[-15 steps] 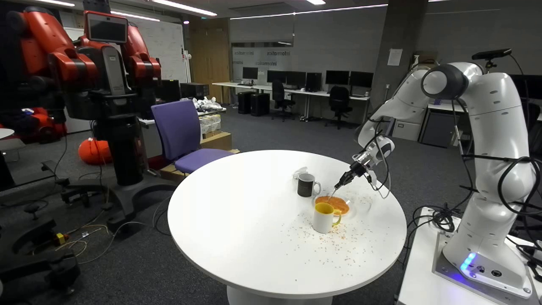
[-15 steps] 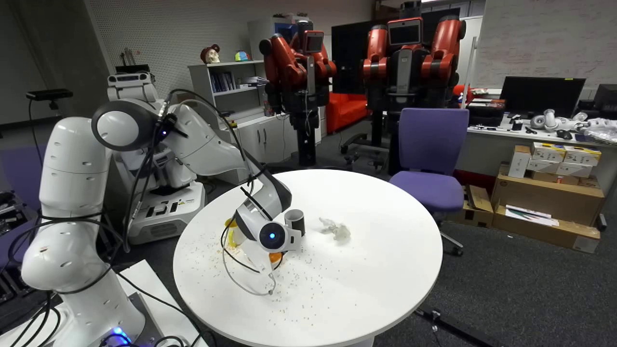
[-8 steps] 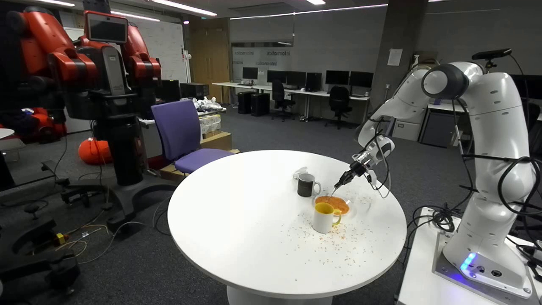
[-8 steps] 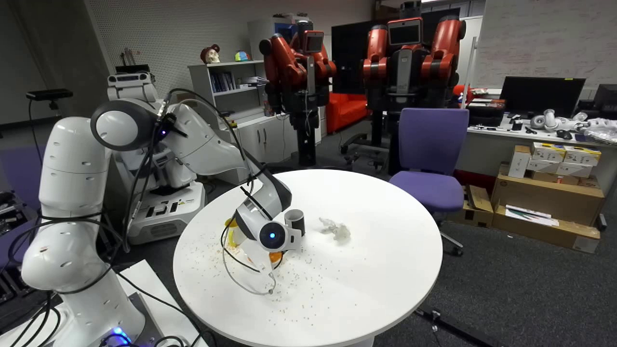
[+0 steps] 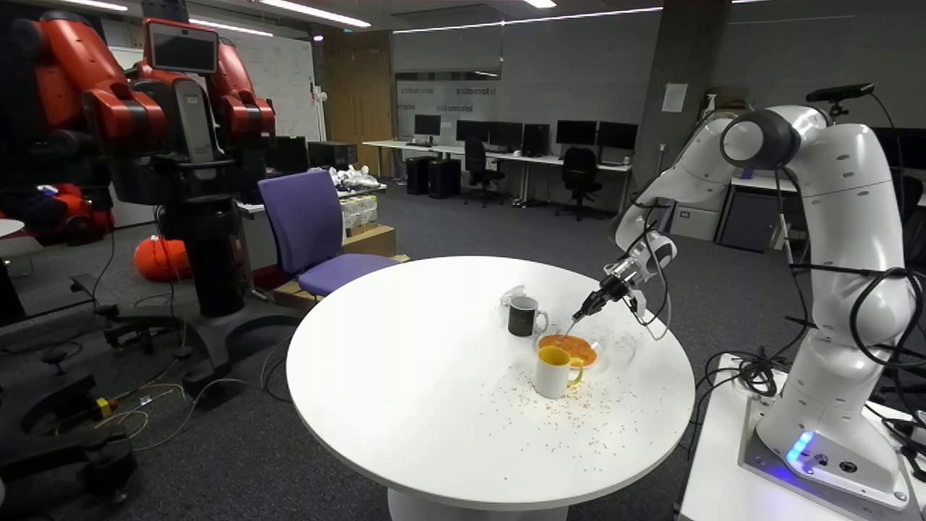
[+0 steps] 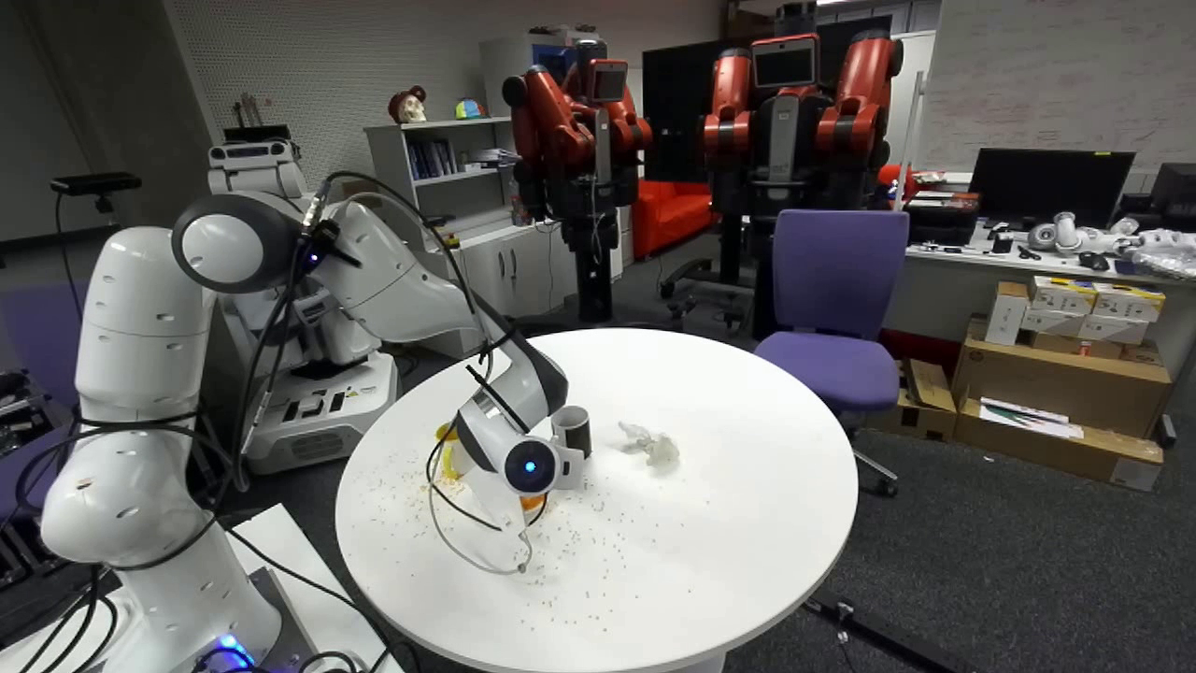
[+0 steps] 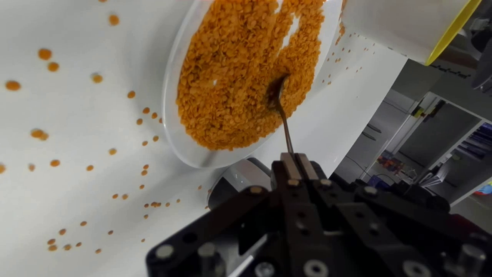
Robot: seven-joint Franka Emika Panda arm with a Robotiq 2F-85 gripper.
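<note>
My gripper is shut on the thin handle of a metal spoon. The spoon's head rests among orange lentils, partly sunk in them. Those lentils fill most of a white dish, whose rim shows bare at the near side. In an exterior view the gripper slants down over the dish's far side, spoon pointing into the lentils. Close beside the dish stands a white mug with a yellow inside. In an exterior view the wrist hides the spoon and most of the dish.
A dark mug with a pale handle stands near the dish. Crumpled clear plastic lies beyond it. Loose lentils are scattered over the round white table. A purple chair stands at the table's edge.
The wrist has shifted very slightly, a little to the right and down in an exterior view. The spoon stays gripped with its head in the lentils; mugs and dish have not moved.
</note>
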